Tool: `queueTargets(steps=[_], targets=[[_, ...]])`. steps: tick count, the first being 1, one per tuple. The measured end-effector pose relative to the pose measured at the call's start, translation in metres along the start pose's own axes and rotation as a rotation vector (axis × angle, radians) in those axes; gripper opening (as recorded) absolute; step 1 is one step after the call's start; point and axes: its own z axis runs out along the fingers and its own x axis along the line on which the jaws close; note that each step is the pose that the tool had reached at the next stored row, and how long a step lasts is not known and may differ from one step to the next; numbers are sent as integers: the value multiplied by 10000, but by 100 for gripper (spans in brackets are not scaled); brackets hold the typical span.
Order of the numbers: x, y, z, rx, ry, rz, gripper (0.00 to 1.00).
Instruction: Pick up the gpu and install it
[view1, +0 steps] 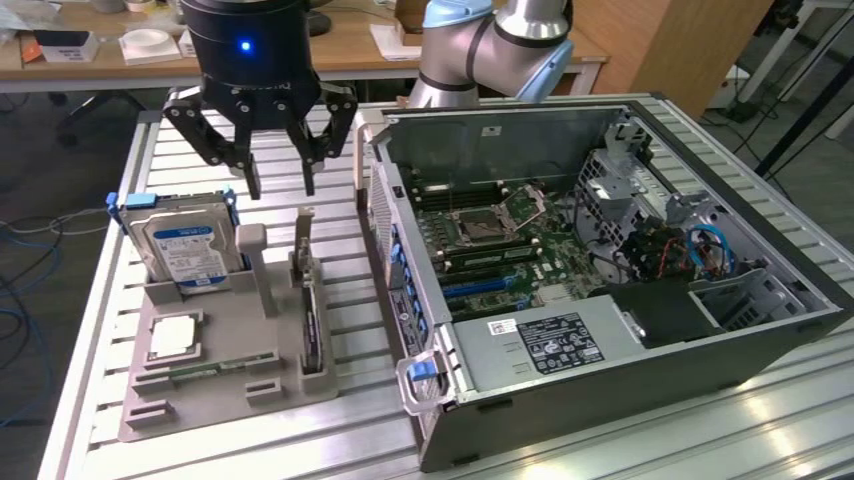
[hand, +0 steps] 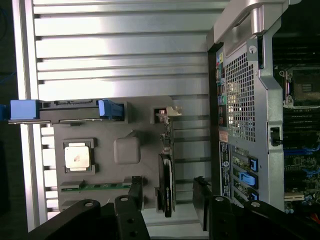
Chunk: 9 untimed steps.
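Slatted metal surface (view1: 334, 445) carries a grey holder (view1: 227, 330). Nearest on it lie a green memory stick (view1: 200, 371) and a processor (view1: 175, 337). The gpu (view1: 311, 330) stands on edge in a slot at the holder's exterior view's right side. An open computer case (view1: 747, 360) sits just beside it, and its white sticker (view1: 547, 340) is too small to read. Farther back stands a hard drive (view1: 187, 255) with a blue label I cannot read. The claw (view1: 280, 180) hovers above the gpu's far end, fingers spread, empty and not touching it. Wooden desks (view1: 347, 50) lie behind.
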Motion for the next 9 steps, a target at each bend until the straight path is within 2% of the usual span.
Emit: queueTargets(steps=[9], targets=[[1,-2,34,0,0,0,53]])
